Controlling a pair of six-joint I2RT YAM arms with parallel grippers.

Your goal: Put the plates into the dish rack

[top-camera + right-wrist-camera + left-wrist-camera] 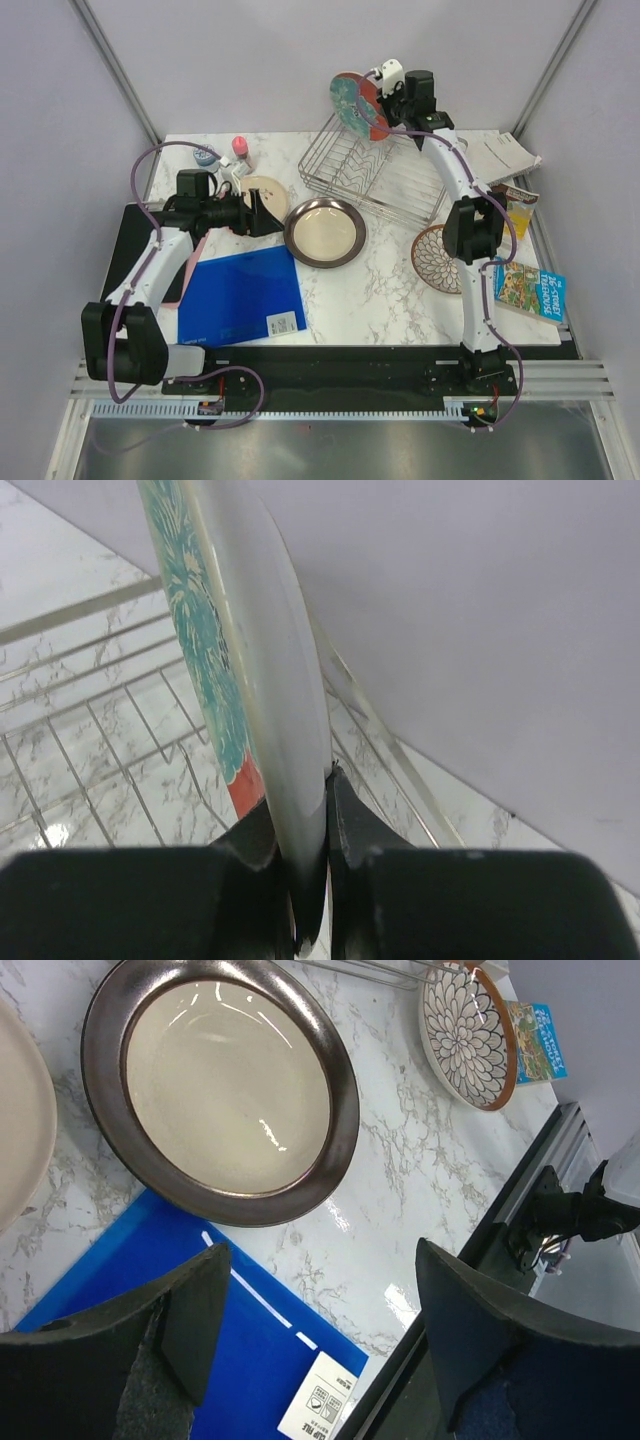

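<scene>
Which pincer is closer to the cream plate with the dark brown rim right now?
Left. The left pincer hovers open just beside the brown-rimmed plate; the right pincer is over the dish rack, gripping the red-orange plate.

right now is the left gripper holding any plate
No, the left gripper is open and empty, with the brown-rimmed plate lying flat on the table ahead of it.

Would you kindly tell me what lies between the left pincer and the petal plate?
The brown-rimmed plate lies between the left pincer and the petal plate, with bare marble past it, as the top view shows.
</scene>
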